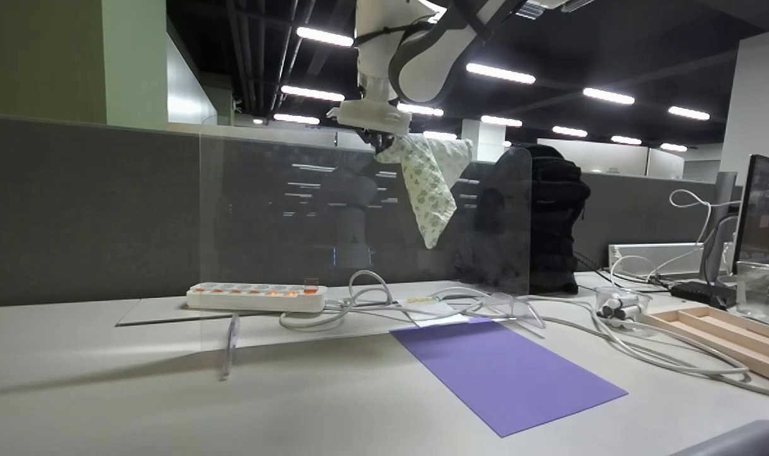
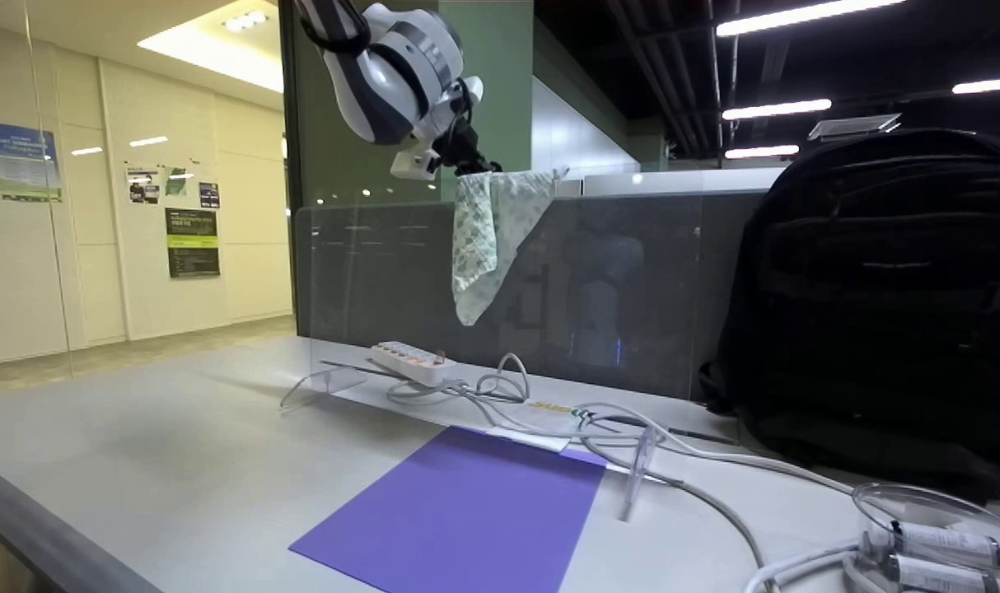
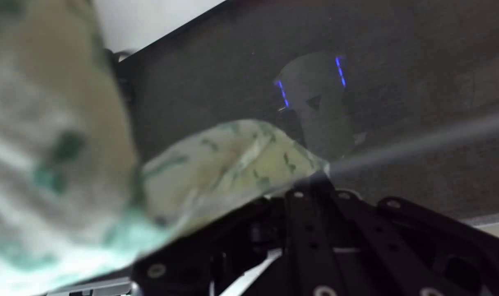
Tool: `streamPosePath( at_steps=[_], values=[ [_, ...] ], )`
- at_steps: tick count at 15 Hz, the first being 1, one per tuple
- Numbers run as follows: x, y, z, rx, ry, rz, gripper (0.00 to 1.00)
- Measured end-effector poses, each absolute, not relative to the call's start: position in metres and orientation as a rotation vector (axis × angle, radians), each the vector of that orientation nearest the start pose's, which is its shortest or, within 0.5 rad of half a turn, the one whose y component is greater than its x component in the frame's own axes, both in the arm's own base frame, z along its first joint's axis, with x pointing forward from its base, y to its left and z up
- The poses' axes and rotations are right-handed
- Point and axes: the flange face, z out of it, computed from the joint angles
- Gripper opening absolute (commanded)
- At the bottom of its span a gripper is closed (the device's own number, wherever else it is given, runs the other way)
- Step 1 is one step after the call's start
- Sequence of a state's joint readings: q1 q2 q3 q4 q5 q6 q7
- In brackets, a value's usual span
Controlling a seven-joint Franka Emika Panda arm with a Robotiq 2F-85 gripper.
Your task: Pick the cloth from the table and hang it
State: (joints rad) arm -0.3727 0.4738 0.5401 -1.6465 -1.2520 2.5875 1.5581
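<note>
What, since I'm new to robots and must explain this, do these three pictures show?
The machine is a white and black robot arm, ending in a black gripper closed on a pale cloth with green marks, hanging above the table. Two pictures come from cameras outside the robot; the close-up comes from a camera carried near the gripper. On the table lie a purple sheet and a power strip, and a clear panel stands there. Whether the cloth touches the panel I cannot tell.

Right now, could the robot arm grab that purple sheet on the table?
Probably not yet: its pincer is up high, closed on the cloth, while the purple sheet lies flat on the table, well below. It would likely have to let go and come down first.
</note>
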Motion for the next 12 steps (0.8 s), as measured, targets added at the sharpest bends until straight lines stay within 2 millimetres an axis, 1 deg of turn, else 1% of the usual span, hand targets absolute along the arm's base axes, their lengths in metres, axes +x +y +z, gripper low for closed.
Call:
streamPosePath(
  at_steps=[1, 2, 4, 6, 7, 8, 10, 12],
  values=[
    [0.707, 0.084, 0.420, -2.765, 0.855, -1.326, 0.48],
    [0.711, 0.091, 0.422, -2.745, 0.855, -1.314, 0.55],
    [0.715, 0.106, 0.434, -2.712, 0.839, -1.317, 0.69],
    [0.718, 0.112, 0.453, -2.663, 0.820, -1.303, 0.83],
    [0.719, 0.117, 0.467, -2.645, 0.804, -1.315, 0.88],
    [0.718, 0.123, 0.482, -2.622, 0.791, -1.333, 0.96],
    [0.716, 0.126, 0.514, -2.590, 0.791, -1.388, 1.00],
    [0.711, 0.125, 0.544, -2.603, 0.822, -1.414, 1.00]
  ],
)
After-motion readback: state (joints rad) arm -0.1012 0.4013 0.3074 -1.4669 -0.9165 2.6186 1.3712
